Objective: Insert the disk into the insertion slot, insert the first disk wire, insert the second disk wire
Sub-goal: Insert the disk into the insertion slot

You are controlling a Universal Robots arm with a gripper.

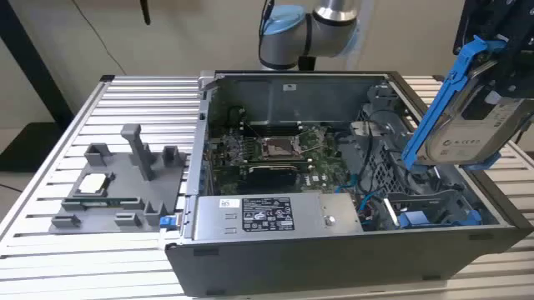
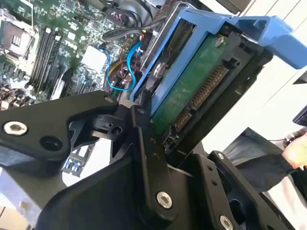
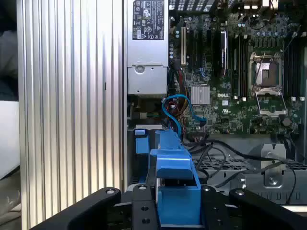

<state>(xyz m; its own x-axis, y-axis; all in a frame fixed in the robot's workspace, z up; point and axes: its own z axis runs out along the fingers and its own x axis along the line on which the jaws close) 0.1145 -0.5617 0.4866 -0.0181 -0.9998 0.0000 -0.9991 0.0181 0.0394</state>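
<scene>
Holding the disk (image 1: 463, 140) clamped in my gripper (image 1: 499, 94), high over the case (image 1: 334, 262) and well apart from the slot (image 1: 429, 206), so all three inserts are not yet done.

Case (image 1: 334, 269): dk grey metal. Inside it: green motherboard (image 1: 279, 153), silver PSU box (image 1: 276, 215) w/ white-black label, blue cables (image 3: 169, 115), grey perforated insertion slot (image 1: 434, 209) w/ blue edges. Above case: silver-white disk (image 1: 471, 134), bright blue frame, green board underneath. Under case: ribbed silver table (image 1: 50, 262). Beside case: plain grey fixture (image 1: 117, 187). Behind case: silver arm (image 1: 301, 31), lt-blue cap.
</scene>
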